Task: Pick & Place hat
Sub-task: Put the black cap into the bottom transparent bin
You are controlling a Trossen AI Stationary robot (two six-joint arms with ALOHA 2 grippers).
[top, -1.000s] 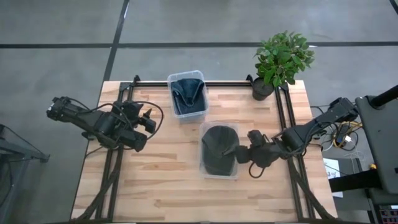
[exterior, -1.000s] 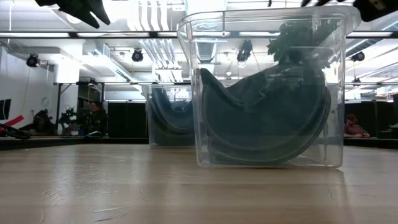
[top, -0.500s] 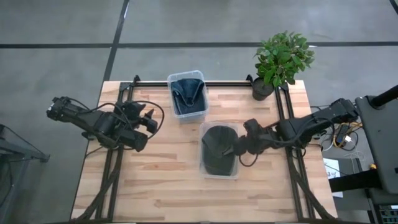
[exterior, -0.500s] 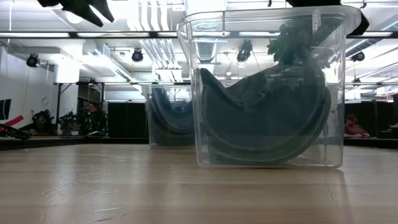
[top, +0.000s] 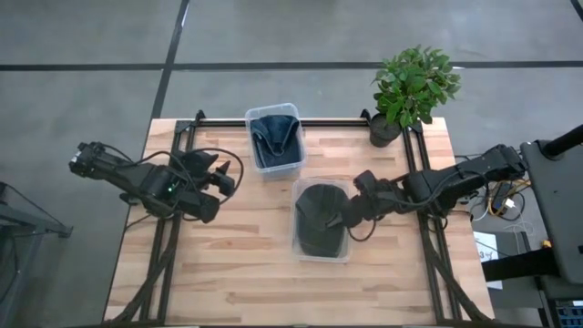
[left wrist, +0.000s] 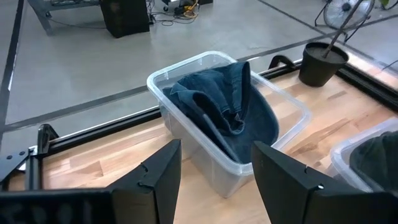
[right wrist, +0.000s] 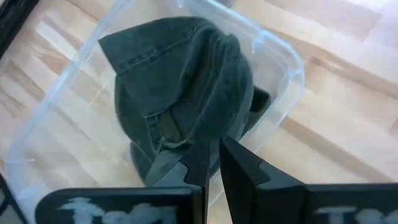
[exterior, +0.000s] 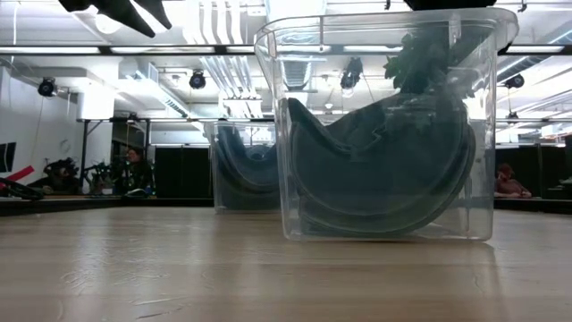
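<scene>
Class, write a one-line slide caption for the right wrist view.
Right gripper, fingers nearly closed, poised above a dark green hat lying in a clear plastic bin on the wooden table.

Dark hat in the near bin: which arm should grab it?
Right. Its claw hangs over the near bin, fingers nearly closed above the dark hat. The left claw waits open, off to the side.

A dark grey-green denim hat [top: 319, 215] lies crumpled inside a clear plastic bin [top: 298, 244] near the middle of the desk, its crown uppermost and its brim curling against the bin's wall; from the low view it fills most of the bin's lower half. A second hat [top: 274, 137], blue denim, sits folded in another clear bin [top: 252, 155] just beyond the first, toward the far edge of the desk, one flap standing up above the rim.
</scene>
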